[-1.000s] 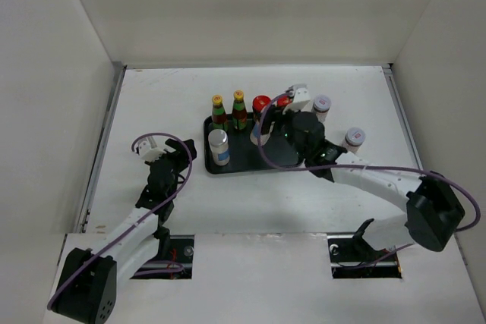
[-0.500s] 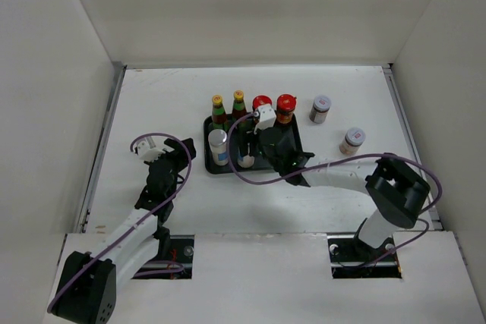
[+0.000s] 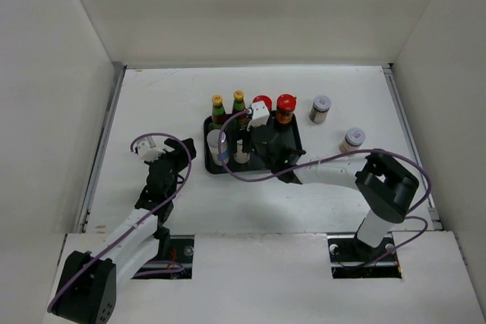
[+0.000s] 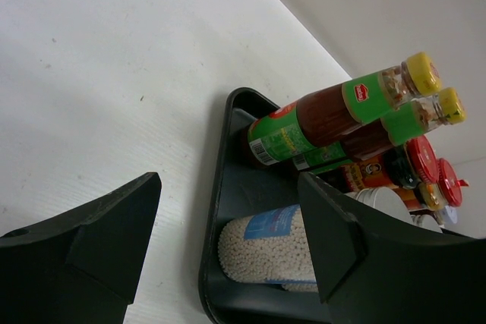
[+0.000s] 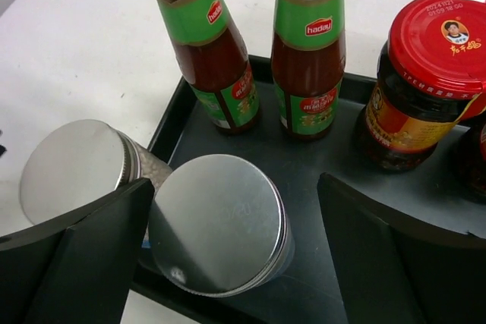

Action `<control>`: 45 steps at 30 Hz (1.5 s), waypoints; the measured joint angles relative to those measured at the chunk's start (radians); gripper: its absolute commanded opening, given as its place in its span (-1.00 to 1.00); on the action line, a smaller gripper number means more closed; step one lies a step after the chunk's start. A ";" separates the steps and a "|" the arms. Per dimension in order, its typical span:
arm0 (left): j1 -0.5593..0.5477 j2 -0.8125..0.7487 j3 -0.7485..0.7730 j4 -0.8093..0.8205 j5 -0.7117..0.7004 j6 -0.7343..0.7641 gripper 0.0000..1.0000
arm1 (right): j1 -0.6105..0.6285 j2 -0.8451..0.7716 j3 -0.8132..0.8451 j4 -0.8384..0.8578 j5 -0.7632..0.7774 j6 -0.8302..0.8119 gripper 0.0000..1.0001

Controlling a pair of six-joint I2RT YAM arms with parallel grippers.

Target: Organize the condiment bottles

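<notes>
The right end effector (image 5: pixel 235 187), fingers apart astride the white grey-lidded shaker jar (image 5: pixel 219 221) in the black rectangular tray (image 5: pixel 323 161), should be raised vertically.

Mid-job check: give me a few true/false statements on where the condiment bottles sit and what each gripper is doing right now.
1. Both yellow-capped sauce bottles stand in the black tray. True.
2. Every grey-lidded shaker jar is in the tray. False: two shaker jars stand on the table to the right of the tray.
3. The left gripper is holding a sauce bottle. False: its jaws are open and empty, and it is left of the tray.
4. The two red-lidded jars sit in the back row beside the sauce bottles. True.
5. The right gripper is open, its fingers on either side of a shaker jar in the tray. True.
</notes>
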 measured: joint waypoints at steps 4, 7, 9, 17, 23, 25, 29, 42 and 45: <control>0.000 0.009 0.000 0.001 0.000 0.000 0.43 | -0.005 -0.079 -0.025 -0.018 -0.020 0.001 0.98; 0.000 0.009 0.000 0.003 0.000 0.000 0.44 | -0.054 -0.203 -0.071 -0.013 -0.060 0.011 0.39; 0.001 0.009 0.000 0.003 0.001 0.000 0.44 | -0.150 -0.280 -0.098 0.002 -0.086 0.035 -0.07; 0.006 0.005 0.000 0.003 0.002 0.000 0.45 | -0.598 -0.251 -0.089 -0.044 -0.082 0.128 0.52; 0.005 0.018 0.000 0.003 0.006 0.000 0.45 | -0.712 -0.027 0.082 -0.213 -0.090 0.121 0.84; 0.005 0.020 0.000 0.004 0.006 0.000 0.45 | -0.720 0.024 0.126 -0.255 -0.096 0.117 0.86; 0.006 0.027 0.000 0.005 0.006 0.000 0.45 | -0.723 0.092 0.195 -0.321 -0.106 0.111 0.78; 0.006 0.031 0.000 0.005 0.008 0.000 0.45 | -0.722 0.136 0.208 -0.390 -0.074 0.108 0.35; 0.006 0.037 0.000 0.004 0.009 0.000 0.45 | -0.710 0.126 0.191 -0.381 -0.038 0.106 0.06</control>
